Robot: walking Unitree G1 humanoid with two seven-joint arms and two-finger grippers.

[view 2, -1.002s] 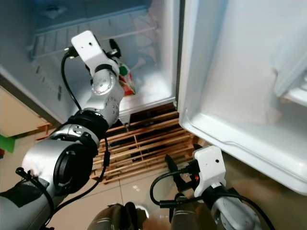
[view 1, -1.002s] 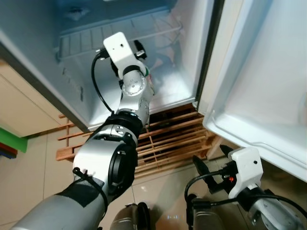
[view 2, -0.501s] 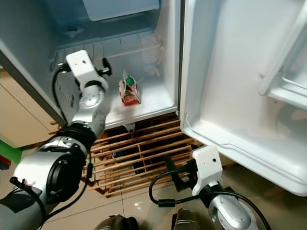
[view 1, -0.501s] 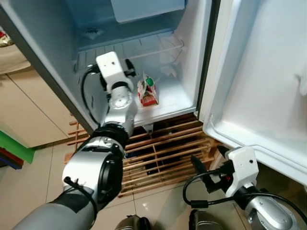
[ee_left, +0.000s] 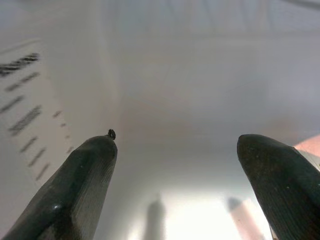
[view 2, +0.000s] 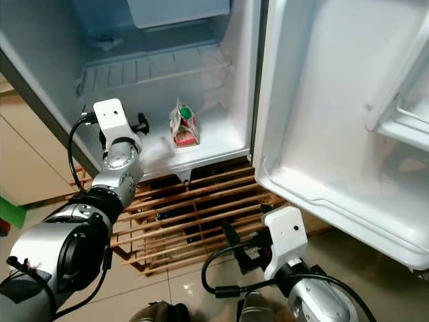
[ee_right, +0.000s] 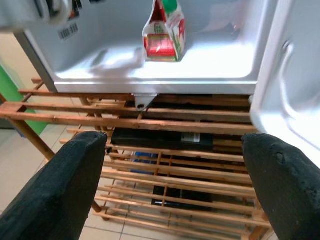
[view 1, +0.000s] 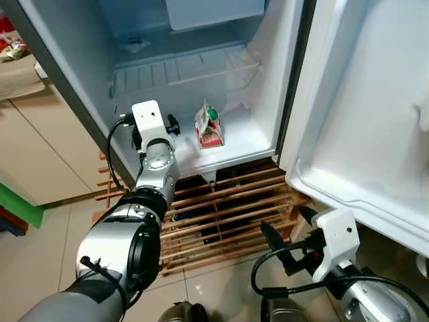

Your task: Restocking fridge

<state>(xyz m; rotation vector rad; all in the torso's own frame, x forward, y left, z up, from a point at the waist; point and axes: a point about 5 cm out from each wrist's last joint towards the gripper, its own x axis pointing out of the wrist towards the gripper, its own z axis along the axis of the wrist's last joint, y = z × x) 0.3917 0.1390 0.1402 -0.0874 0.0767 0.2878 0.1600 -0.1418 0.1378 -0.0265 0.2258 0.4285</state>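
Left eye view: fridge (view 1: 268, 40) open, door swung to the right. Carton (view 1: 209, 125) stands upright on the fridge floor, near the middle, beneath the wire shelf (view 1: 181, 67). Left gripper (ee_left: 177, 150) inside the fridge at its left wall, apart from the carton, fingers wide, holding nothing. Right gripper (ee_right: 175, 165) low in front of the wooden rack (view 1: 228, 208), fingers wide; possibly idle.

White fridge floor (view 1: 241, 144) bare around the upright red-and-white carton with green cap (view 1: 208, 126); white wire shelf (view 1: 181, 67) caps headroom above; open white fridge door (view 1: 362, 114) walls the right side; slatted wooden rack (view 1: 228, 208) below.
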